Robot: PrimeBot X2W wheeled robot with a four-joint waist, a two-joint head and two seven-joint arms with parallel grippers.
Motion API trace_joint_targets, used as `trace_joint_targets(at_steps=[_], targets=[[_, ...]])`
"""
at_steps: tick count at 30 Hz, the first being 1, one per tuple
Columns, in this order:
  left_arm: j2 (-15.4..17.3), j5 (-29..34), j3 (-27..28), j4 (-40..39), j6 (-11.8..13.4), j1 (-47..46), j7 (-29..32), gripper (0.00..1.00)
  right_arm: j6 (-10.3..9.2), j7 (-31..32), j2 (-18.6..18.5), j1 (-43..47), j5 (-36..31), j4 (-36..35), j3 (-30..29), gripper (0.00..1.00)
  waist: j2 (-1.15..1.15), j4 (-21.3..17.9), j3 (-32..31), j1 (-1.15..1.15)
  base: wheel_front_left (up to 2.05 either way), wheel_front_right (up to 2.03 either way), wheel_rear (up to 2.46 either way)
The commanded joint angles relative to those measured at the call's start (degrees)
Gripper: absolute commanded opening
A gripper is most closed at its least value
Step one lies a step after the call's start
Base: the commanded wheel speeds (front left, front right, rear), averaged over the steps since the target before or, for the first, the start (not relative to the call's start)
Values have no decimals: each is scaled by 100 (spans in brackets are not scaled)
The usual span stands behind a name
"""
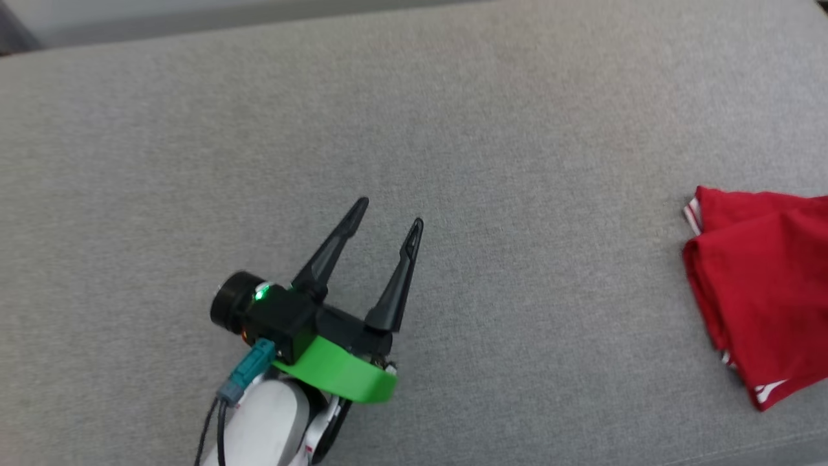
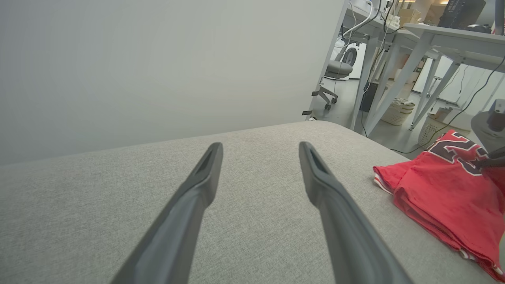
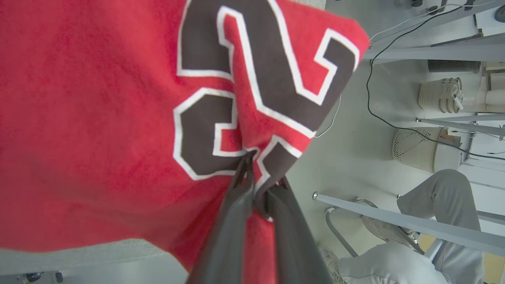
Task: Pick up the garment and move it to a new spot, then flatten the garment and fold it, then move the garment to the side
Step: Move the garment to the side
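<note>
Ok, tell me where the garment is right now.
The garment sits at the head view's far right on the grey padded surface, well right of the open left gripper; the right gripper is shut on its numbered part.

On my head cam the garment (image 1: 763,285) ran off the right edge, and on the right wrist cam I couldn't read its bunched-up lettering (image 3: 272,67).

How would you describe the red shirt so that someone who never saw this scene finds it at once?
Start at the grey upholstered surface and go to its end on the robot's right. There a red shirt lies in folds, one corner pinched by the right gripper. Its red cloth, striped white trim and big dark white-outlined digits set it apart from the plain grey.
</note>
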Motion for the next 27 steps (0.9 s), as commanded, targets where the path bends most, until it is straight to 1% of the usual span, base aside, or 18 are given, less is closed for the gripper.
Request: trace_joint_targets(at_steps=[1,4,7,13,17,22,23,24,27], targets=[[92,38,-1,-88,-16,-184,-32,100,-5,-228,47,-214,-76,237,-116,0,-1,-443,792,0,0,0,0],[206,76,-23,-222,-16,-374,-32,100,-5,-648,222,-489,-163,783,-377,0,-1,-496,1074,0,0,0,0],[329,127,-68,-368,-16,-547,-32,100,-5,-1104,363,-801,-401,1310,-605,0,-1,-532,1353,0,0,0,0],[482,185,-120,-643,-16,-740,-24,100,-5,-1712,585,-1401,-969,2290,-1141,0,-1,-560,1702,0,0,0,0],[539,199,-142,-787,-15,-784,8,100,-5,-2067,776,-1685,-1351,2724,-1476,0,-1,-538,1815,0,0,0,0],[598,186,-122,-848,10,-771,41,100,-5,-2332,1018,-1928,-1516,3167,-1713,0,-1,-516,1839,0,0,0,0],[598,177,-124,-837,15,-765,40,100,-5,-2429,1046,-1964,-1574,3233,-1741,53,-1,-505,1820,0,0,0,0],[595,168,-129,-822,17,-759,38,100,-5,-2501,1071,-1989,-1610,3292,-1774,100,-1,-492,1793,0,0,0,0],[565,131,-148,-752,27,-740,27,100,-5,-2649,1145,-2059,-1727,3486,-1843,100,-1,-440,1665,0,0,0,0]])
